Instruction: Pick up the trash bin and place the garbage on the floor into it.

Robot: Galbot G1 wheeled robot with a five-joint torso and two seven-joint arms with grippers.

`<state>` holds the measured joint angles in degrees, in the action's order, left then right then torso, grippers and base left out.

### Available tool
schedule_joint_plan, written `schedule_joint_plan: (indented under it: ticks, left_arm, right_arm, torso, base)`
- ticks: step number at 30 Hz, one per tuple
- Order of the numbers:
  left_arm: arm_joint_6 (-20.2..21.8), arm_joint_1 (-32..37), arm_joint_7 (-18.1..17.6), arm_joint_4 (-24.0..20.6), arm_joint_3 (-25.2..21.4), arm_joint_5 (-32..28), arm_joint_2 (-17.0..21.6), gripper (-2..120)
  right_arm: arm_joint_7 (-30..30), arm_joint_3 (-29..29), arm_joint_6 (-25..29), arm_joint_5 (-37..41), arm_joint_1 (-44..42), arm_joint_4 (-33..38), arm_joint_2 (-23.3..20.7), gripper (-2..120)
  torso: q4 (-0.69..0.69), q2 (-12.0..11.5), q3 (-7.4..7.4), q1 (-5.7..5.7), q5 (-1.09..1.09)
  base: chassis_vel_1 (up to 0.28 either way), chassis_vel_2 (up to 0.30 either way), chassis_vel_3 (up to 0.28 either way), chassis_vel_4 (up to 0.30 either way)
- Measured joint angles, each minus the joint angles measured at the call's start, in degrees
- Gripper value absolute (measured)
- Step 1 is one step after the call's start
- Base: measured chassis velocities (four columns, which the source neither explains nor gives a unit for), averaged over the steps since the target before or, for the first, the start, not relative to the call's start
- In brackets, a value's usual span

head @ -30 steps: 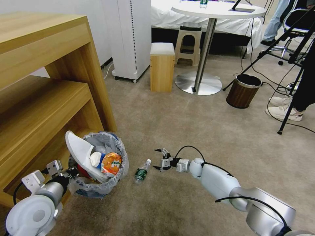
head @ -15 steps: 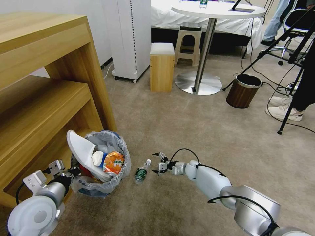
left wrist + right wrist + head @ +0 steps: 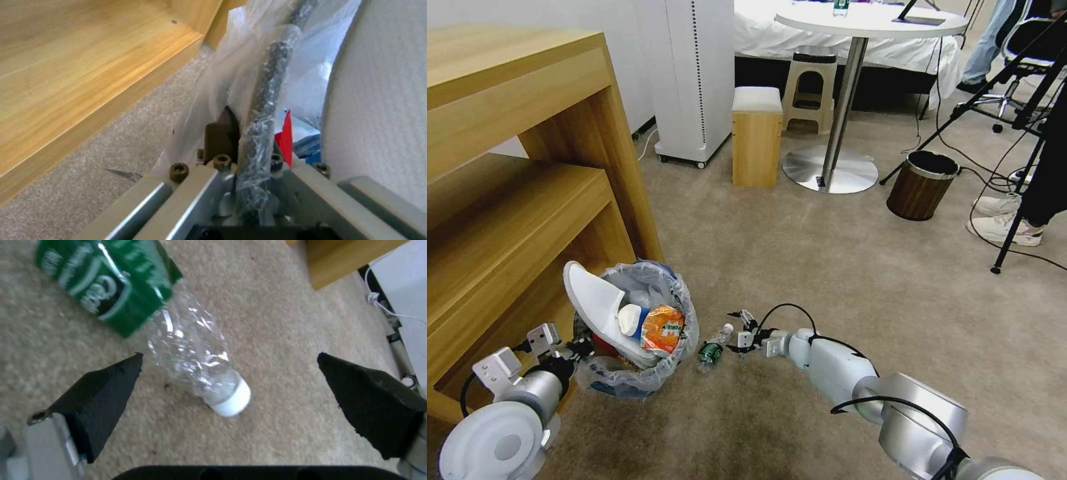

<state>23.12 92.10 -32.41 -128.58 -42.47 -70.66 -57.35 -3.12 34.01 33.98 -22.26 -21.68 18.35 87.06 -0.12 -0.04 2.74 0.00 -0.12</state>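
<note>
Right gripper [image 3: 735, 331] open at bottle [image 3: 710, 347]; left gripper [image 3: 582, 348] clamped on bin [image 3: 657, 370] rim.

Bin sits at near left on the carpet [image 3: 827, 267], beside the wooden shelf [image 3: 527, 200]. Its bag holds a white slipper [image 3: 594, 303], a blue-white cup [image 3: 629, 319], an orange wrapper [image 3: 662, 330] and something red low down. In the left wrist view the fingers [image 3: 220, 133] pinch the bagged rim [image 3: 267, 100], one outside the bag, the slipper [image 3: 378, 100] close alongside. Bottle lies on its side just right of the bin, green label toward the near end, white cap toward the far end. In the right wrist view the bottle's neck and cap [image 3: 229, 403] lie between the spread pads [image 3: 104, 390], touching neither. A brown bin [image 3: 920, 183] stands well apart at far right.
</note>
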Motion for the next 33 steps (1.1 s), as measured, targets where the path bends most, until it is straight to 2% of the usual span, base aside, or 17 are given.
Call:
schedule_joint_plan:
  ticks: [25, 28, 29, 32, 33]
  left_arm:
    - [-0.6, -0.3, -0.2, -1.4, 0.5, -0.1, -0.7, 0]
    - [-0.7, -0.3, -0.2, -1.5, 0.6, -0.1, -0.7, 0]
    - [-0.7, -0.3, -0.2, -1.5, 0.6, -0.1, -0.7, 0]
    - [-0.7, -0.4, -0.1, -1.5, 0.6, -0.2, -0.6, 0]
    - [-0.7, -0.4, -0.1, -1.5, 0.6, -0.2, -0.6, 0]
  right_arm:
    - [0.1, 3.4, -2.7, 3.2, -0.2, -1.5, 3.0, 99]
    - [0.1, 3.4, -3.0, 3.4, -0.2, -1.6, 2.9, 89]
    - [0.1, 3.4, -3.0, 3.4, -0.2, -1.6, 2.9, 89]
    - [0.1, 3.5, -3.0, 3.8, -0.3, -1.6, 2.9, 75]
    - [0.1, 3.5, -3.0, 3.8, -0.3, -1.6, 2.9, 75]
  torso:
    - [-0.01, 0.0, 0.00, 0.00, 0.00]
    - [0.00, 0.0, 0.00, 0.00, 0.00]
    - [0.00, 0.0, 0.00, 0.00, 0.00]
    - [-0.01, 0.0, 0.00, 0.00, 0.00]
    - [-0.01, 0.0, 0.00, 0.00, 0.00]
  base:
    - [0.000, 0.000, 0.000, 0.000]
    - [0.000, 0.000, 0.000, 0.000]
    - [0.000, 0.000, 0.000, 0.000]
    - [0.000, 0.000, 0.000, 0.000]
    - [0.000, 0.000, 0.000, 0.000]
